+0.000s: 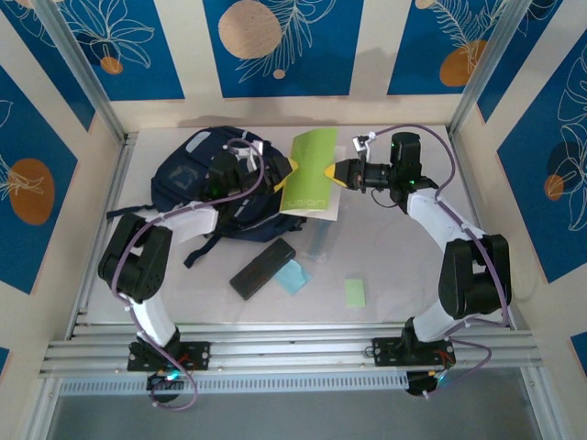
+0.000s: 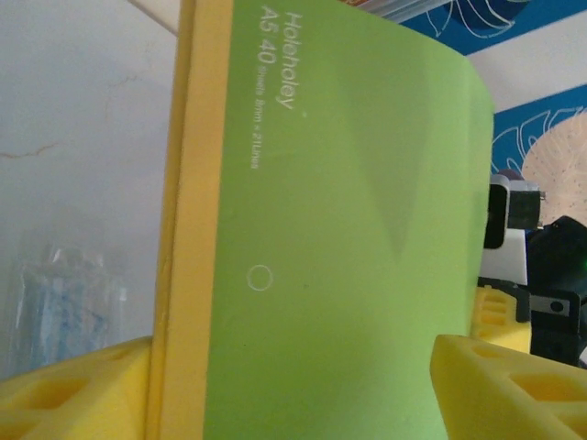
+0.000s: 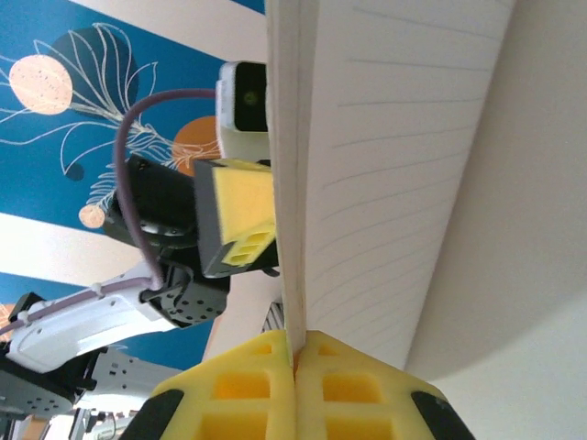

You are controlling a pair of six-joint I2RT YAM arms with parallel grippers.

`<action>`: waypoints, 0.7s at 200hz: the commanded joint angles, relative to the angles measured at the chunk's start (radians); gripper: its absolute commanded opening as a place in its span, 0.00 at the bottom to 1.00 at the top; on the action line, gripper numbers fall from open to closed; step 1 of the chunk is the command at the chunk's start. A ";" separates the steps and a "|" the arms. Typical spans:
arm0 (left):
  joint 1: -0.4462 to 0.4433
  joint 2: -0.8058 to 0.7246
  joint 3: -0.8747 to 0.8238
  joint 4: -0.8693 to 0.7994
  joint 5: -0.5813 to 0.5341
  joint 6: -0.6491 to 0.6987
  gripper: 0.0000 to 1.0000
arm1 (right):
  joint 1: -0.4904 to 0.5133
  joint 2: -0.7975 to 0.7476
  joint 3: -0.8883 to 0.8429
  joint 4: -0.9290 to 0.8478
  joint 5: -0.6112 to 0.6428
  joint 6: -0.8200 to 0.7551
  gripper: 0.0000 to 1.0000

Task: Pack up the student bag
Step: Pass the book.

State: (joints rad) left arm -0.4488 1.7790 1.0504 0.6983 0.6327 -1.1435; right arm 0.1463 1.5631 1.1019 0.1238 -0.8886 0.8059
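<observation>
Green notebook [image 1: 312, 174] held up beside the student bag [image 1: 197, 179]
The student bag lies at the back left of the table [image 1: 394, 275]. Just to its right, the right gripper [image 3: 295, 344] is clamped on the notebook's edge, while the left gripper's [image 1: 285, 174] 2 fingers stand apart, astride it.

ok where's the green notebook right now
Top view: the green notebook is centre-back, just right of the student bag, clamped at its right edge by the fingers of the right gripper.
</observation>
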 commanded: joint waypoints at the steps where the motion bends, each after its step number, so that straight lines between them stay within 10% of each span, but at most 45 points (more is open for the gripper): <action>1: -0.010 0.015 -0.006 0.123 0.074 -0.048 0.69 | 0.012 0.044 -0.013 0.048 -0.051 0.009 0.00; 22: -0.007 0.015 -0.004 0.134 0.079 -0.054 0.56 | 0.007 0.081 0.003 -0.036 -0.038 -0.042 0.00; 63: -0.001 0.009 0.008 0.061 0.074 -0.005 0.62 | -0.002 0.081 -0.044 0.077 -0.134 0.014 0.00; 140: 0.001 -0.041 0.016 -0.029 0.059 0.061 0.58 | -0.052 0.099 0.055 -0.443 0.097 -0.297 0.00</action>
State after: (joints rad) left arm -0.4366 1.8015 1.0370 0.6563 0.6525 -1.1381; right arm 0.1028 1.6478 1.1484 -0.1425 -0.8593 0.6075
